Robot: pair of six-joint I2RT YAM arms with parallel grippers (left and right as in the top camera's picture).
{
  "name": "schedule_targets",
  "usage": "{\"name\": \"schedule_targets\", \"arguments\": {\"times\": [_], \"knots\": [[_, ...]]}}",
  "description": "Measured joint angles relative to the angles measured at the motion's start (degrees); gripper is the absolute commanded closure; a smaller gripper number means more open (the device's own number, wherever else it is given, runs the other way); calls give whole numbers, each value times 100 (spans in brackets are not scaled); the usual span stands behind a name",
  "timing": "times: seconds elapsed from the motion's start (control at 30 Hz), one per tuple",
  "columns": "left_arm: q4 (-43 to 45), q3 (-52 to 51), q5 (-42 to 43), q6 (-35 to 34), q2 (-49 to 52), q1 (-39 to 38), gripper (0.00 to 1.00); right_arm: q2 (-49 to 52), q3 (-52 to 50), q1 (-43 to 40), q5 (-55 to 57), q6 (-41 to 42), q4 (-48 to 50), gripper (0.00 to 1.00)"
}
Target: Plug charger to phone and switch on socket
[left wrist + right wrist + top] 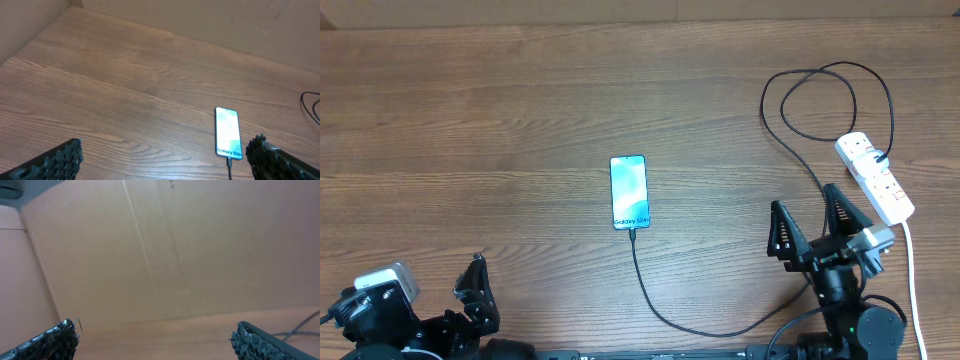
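The phone (629,192) lies in the middle of the table with its screen lit and "Galaxy S24+" at its near end. It also shows in the left wrist view (227,132). The black charger cable (665,310) has its plug tip in the phone's near end and runs in a loop to the white socket strip (876,177) at the right. My left gripper (480,290) is open and empty at the near left edge. My right gripper (810,222) is open and empty, just left of the socket's near end.
The socket's thick white cord (913,290) runs down the right edge. The charger cable loops behind the socket (825,95). A cardboard wall (175,250) stands at the table's far side.
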Motion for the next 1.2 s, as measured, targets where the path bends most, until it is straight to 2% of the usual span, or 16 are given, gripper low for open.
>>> {"name": "schedule_targets", "arguments": {"times": [0.37, 0.53, 1.2], "knots": [[0, 0, 0, 0, 0, 0, 0, -4, -507, 28, 367, 26, -400, 0], [-2, 0, 0, 0, 0, 0, 0, -7, -507, 28, 450, 39, -1128, 0], [0, 0, 0, 0, 0, 0, 0, -11, -507, 28, 492, 46, -1115, 0]]}}
